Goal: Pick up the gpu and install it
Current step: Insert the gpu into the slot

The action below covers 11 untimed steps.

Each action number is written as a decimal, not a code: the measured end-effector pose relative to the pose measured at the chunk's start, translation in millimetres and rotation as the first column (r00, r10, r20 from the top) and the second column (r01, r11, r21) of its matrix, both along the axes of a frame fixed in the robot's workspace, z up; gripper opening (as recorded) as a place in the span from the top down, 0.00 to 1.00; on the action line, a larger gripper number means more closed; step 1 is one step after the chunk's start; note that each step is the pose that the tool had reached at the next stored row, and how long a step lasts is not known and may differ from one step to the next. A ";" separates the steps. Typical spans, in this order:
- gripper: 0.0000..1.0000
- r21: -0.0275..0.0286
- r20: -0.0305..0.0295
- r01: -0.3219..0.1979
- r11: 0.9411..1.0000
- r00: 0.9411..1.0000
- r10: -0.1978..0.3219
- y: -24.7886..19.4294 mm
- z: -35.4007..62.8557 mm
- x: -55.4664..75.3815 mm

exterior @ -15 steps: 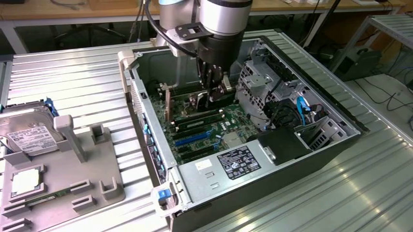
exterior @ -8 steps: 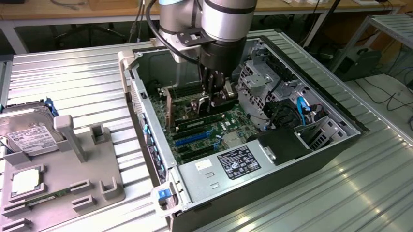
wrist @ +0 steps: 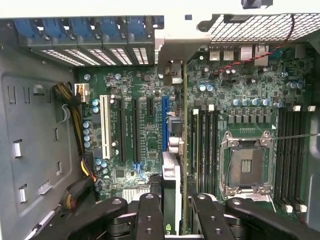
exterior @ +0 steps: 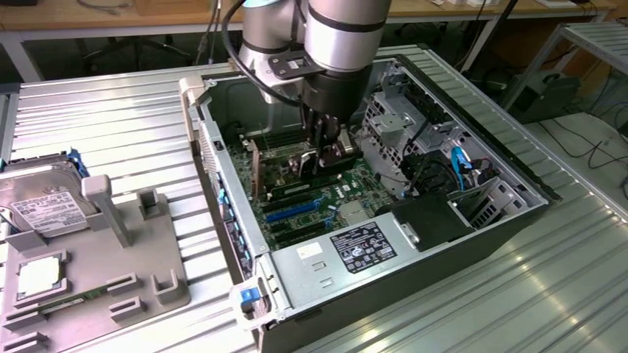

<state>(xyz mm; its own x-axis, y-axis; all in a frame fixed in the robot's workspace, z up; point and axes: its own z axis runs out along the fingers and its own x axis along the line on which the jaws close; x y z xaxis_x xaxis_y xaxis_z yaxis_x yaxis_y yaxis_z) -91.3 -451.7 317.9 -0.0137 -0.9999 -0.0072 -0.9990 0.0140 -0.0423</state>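
The gpu (exterior: 294,168) is a dark flat card standing on edge inside the open computer case (exterior: 294,294), its metal bracket (exterior: 253,170) toward the case's rear wall. My gripper (exterior: 332,158) reaches down from above and is shut on the card's upper edge. In the wrist view the gpu (wrist: 172,175) appears edge-on between my fingers (wrist: 150,215), running along the long blue slot (wrist: 164,125) of the motherboard (wrist: 130,150). Its bracket end (wrist: 172,70) is still short of the rear slot openings. Whether the card's lower edge is in a slot is hidden.
A CPU socket (wrist: 247,167) and memory slots (wrist: 290,150) lie beside the card. Drive cages (exterior: 398,121) and cables (exterior: 457,165) crowd the case at the exterior view's right. Outside, a grey fixture (exterior: 147,287) holds a hard drive (exterior: 40,202) at the exterior view's left.
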 end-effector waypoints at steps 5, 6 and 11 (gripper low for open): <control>0.72 -0.007 0.000 0.000 1.000 1.000 0.000 0.0 -10.2 -2.1; 0.72 -0.008 0.000 0.000 1.000 1.000 0.000 0.0 -12.2 -2.3; 0.72 -0.014 0.000 0.000 1.000 1.000 0.000 0.0 -23.8 -5.1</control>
